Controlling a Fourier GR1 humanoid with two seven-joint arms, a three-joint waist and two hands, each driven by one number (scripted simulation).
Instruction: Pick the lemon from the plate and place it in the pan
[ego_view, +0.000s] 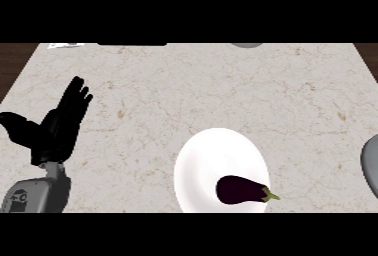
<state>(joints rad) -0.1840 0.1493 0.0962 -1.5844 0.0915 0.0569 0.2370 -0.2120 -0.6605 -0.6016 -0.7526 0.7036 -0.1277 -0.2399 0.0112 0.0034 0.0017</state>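
Resting at the left edge, the black left hand (59, 125) sits fingers up and spread wide, holding nothing, with a broad stretch of bare veined beige marble counter (221, 85) beyond it. Round glossy white plate (214, 155) sits near-centre, carrying a dark purple, green-stemmed aubergine (240, 190) rather than a lemon. Grey curved rim (369, 167) clips the right edge; can't tell what it is.
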